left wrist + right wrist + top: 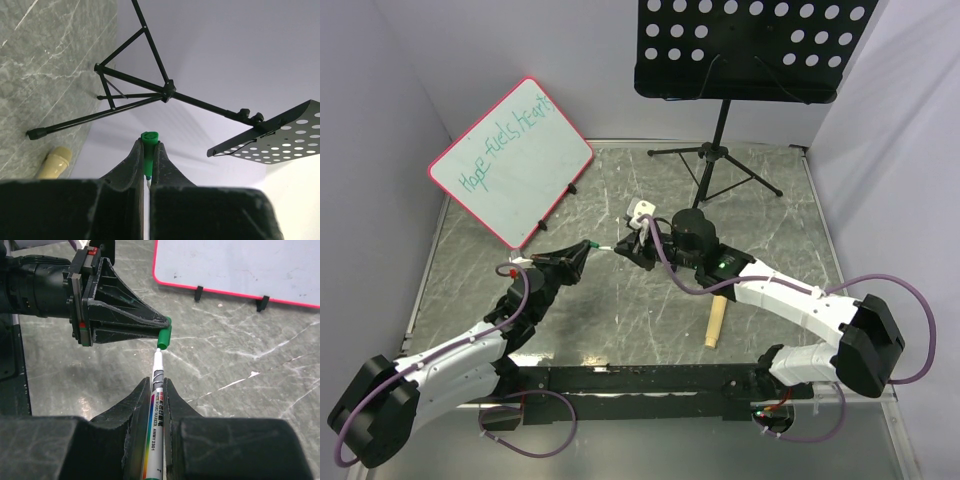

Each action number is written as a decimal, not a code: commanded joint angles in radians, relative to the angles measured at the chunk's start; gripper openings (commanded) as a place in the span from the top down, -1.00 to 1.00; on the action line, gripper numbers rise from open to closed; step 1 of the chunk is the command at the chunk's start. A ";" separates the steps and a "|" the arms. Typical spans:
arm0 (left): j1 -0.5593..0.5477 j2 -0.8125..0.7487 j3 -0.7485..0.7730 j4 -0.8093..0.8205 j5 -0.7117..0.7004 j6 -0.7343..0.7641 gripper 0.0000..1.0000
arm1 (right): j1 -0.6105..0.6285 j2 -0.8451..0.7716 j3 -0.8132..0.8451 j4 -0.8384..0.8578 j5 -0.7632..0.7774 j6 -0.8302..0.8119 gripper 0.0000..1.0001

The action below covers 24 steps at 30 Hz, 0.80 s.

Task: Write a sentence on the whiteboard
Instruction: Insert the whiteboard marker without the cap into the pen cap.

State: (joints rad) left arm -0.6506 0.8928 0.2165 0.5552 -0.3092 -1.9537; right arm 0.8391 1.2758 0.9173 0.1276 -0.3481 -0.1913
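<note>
Whiteboard: rectangular white whiteboard [535, 190] with a thin pink-red frame and rounded corners, propped tilted on small black feet at the rear left of the desk, close to the left wall.
Sentence: teal-green handwritten sentence [510, 145], one line reading "Hope fuels hearts", running along the board's upper part.
Marker: white-barrelled marker [156, 410] with a rainbow stripe, its narrow white end meeting the lower edge of the cap; nib not visible.
Cap: small green plastic cap [163, 337], near the desk's middle, apart from the board.
Left gripper: left gripper [162, 330] clenched on the cap.
Right gripper: right gripper [158, 385] clamped around the marker's barrel.
Desk: grey marble-patterned desk [620, 320].
Handle: pale wooden handle [717, 322] lying beside the right arm.
Music stand: black perforated music stand [750, 45] on a tripod, rear right.
</note>
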 commanded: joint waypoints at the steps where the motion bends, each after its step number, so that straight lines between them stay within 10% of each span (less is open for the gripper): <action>1: -0.009 -0.026 0.023 0.066 0.030 -0.347 0.98 | 0.025 0.002 -0.026 0.113 0.057 -0.037 1.00; 24: -0.007 -0.019 0.011 0.121 0.010 -0.369 0.98 | 0.090 0.011 -0.055 0.219 0.142 -0.063 1.00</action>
State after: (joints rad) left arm -0.6563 0.8562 0.2111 0.5800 -0.3073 -1.9587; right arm 0.8871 1.2766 0.8822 0.2375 -0.2756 -0.2237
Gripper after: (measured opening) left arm 0.050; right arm 0.193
